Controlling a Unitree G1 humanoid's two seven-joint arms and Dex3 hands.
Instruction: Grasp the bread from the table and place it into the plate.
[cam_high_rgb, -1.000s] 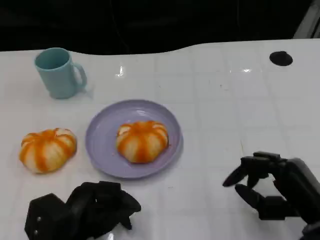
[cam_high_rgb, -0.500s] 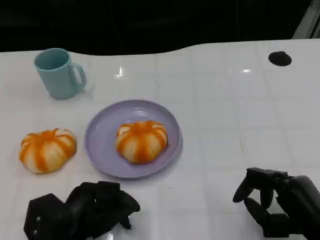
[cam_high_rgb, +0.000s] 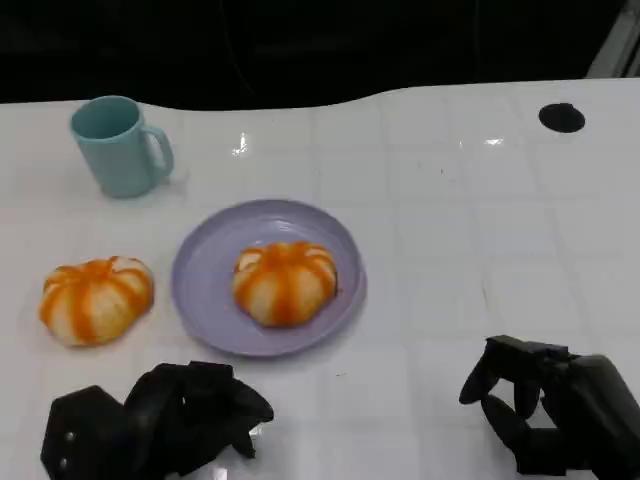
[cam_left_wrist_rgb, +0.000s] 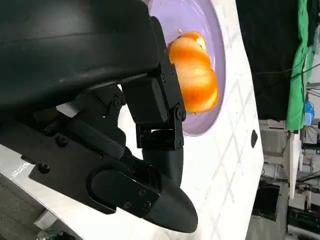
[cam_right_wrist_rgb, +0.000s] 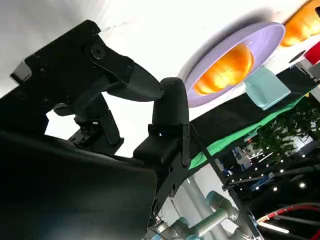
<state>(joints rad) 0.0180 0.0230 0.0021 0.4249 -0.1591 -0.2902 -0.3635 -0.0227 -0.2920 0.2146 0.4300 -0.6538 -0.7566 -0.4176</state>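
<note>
You have one bread (cam_high_rgb: 285, 282) already sitting in the middle of the purple plate (cam_high_rgb: 200, 270), so that part of the job looks done. A second bread (cam_high_rgb: 95, 298) lies on the white surface (cam_high_rgb: 450, 220) just beside the plate's left rim, near enough that a short carry would put it in if you want both there. Your left robot hand (cam_high_rgb: 165, 420) sits low at the near edge, in front of the plate, its fingers curled in with nothing in them. Your right robot hand (cam_high_rgb: 550, 405) rests well apart from the plate, fingers curled in and empty, which reads to me as parked out of the way. The blue mug (cam_high_rgb: 117, 146) stands behind the loose bread, clear of any reach to it.
</note>
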